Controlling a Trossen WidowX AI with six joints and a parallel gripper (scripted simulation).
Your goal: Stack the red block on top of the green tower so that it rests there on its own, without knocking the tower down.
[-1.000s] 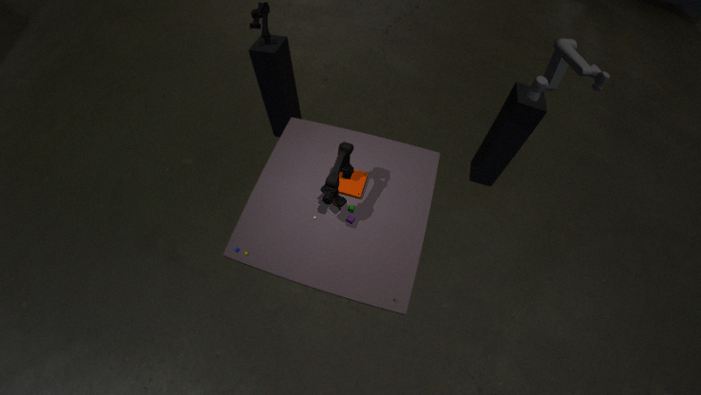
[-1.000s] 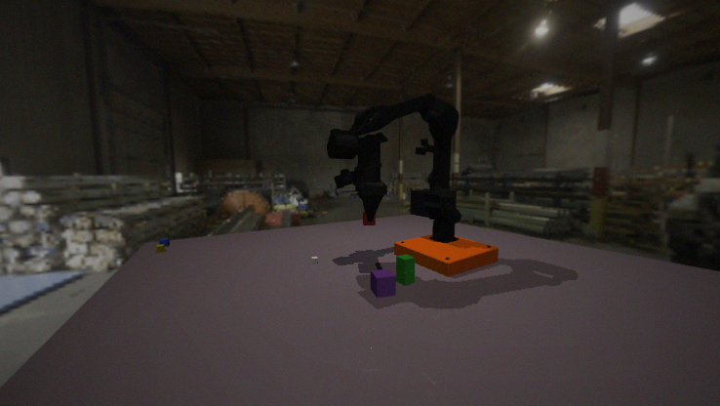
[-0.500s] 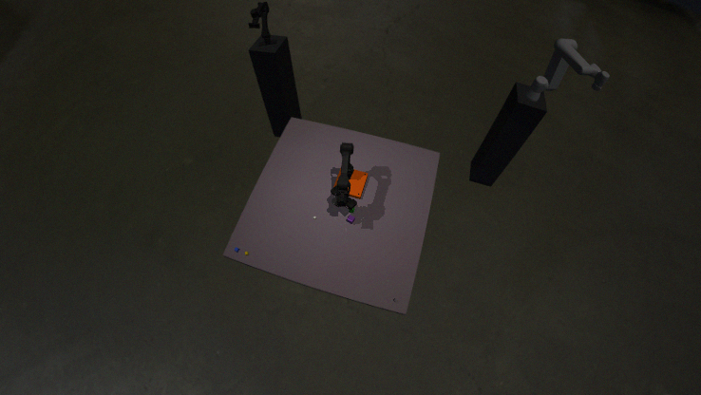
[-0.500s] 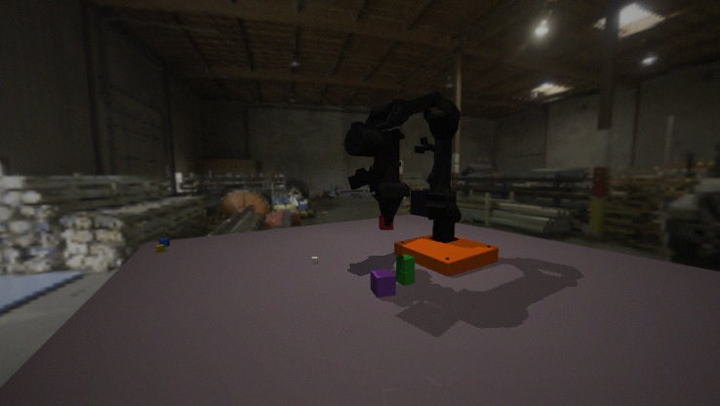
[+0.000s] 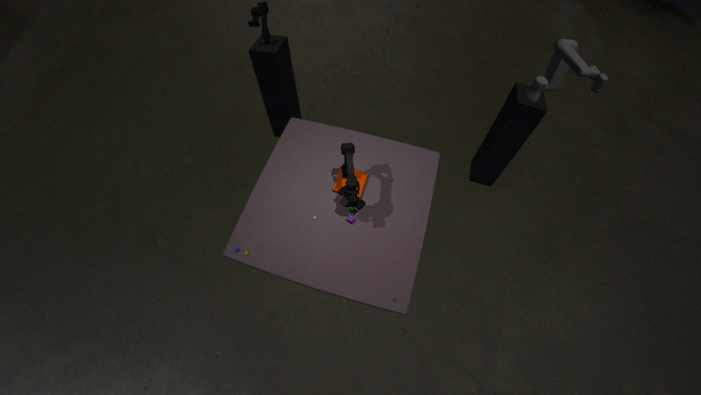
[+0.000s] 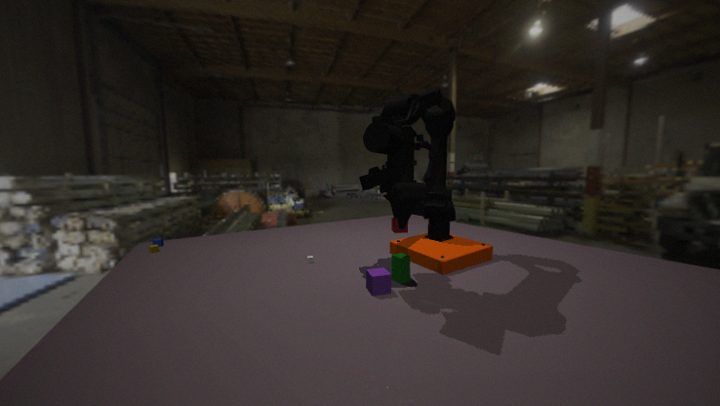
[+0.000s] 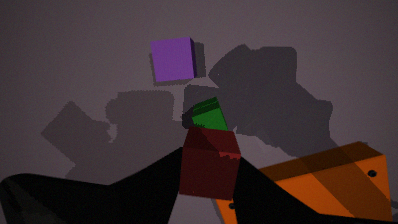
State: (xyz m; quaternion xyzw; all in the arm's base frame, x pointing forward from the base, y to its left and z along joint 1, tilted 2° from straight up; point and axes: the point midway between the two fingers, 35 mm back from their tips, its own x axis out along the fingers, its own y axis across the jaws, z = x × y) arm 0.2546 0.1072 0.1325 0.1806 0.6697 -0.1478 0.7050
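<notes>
mat | on it: orange base plate, green tower, purple cube

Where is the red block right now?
In the exterior view the red block hangs clamped in the gripper, well above the green tower and beside the orange base plate; nothing rests on the tower.

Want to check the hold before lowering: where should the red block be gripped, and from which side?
Keep the top-down hold: the gripper is shut on the red block, fingers on opposite vertical faces. Its bottom face stays free to seat on the green tower, with the purple cube close beside.
</notes>
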